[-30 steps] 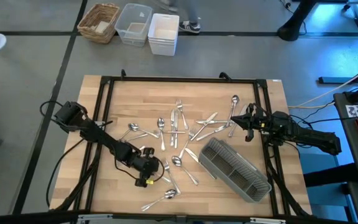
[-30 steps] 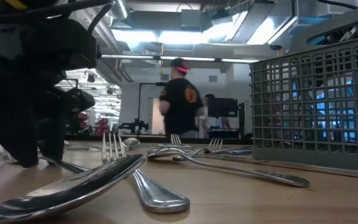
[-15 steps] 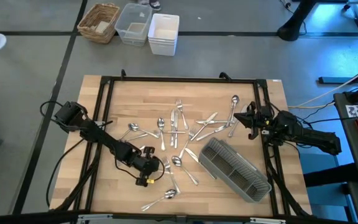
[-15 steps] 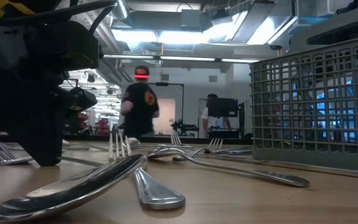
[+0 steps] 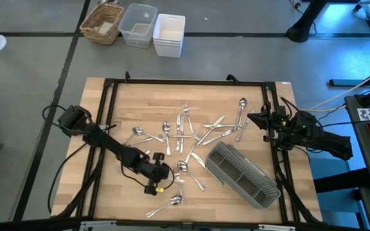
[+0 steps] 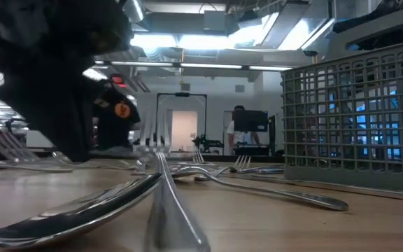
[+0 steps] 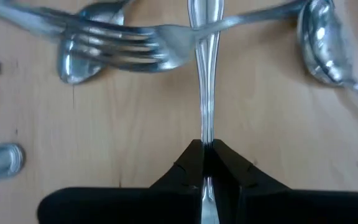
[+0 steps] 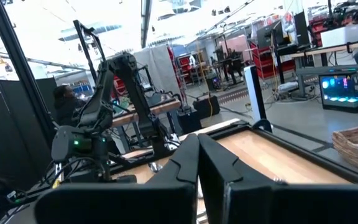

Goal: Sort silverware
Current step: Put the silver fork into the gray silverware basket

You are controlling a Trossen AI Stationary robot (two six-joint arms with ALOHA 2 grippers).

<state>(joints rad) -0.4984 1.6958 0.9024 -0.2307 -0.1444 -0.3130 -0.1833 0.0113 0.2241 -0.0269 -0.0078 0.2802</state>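
Note:
The silverware [image 5: 191, 131] lies scattered over the middle of the wooden table: forks, spoons and knives. The grey slatted caddy [image 5: 243, 174] lies at the near right and fills the right of the low view [image 6: 355, 112]. My left gripper [image 5: 166, 174] is near the table's front, left of the caddy, and is shut on one fork [image 6: 161, 182]. My right gripper [image 5: 252, 119] hangs shut and empty above the table's right edge, its fingers meeting in its wrist view [image 8: 197, 140]. My left gripper [image 7: 205, 146] pinches the fork's slim shaft [image 7: 204, 127] between its two fingers, slanting down from the far left. The fingers lie along the fork, and its wider handle end [image 7: 205, 12] runs ahead of them. The fork tilts: tines [image 6: 149, 133] raised, handle end low toward the caddy.
A second fork [image 7: 117, 46] and two spoons [image 7: 325, 37] lie just ahead of the held fork's handle. A spoon [image 5: 172, 202] lies nearer the front edge. A black frame [image 5: 108, 128] rims the table. Beyond the far edge stand a wicker basket [image 5: 103, 22] and two tubs [image 5: 153, 29].
My left gripper has shut on the fork and gone up a little. The fork's tine end has lifted off the table while its handle end stays low. My right gripper has risen slightly at the right edge, still shut.

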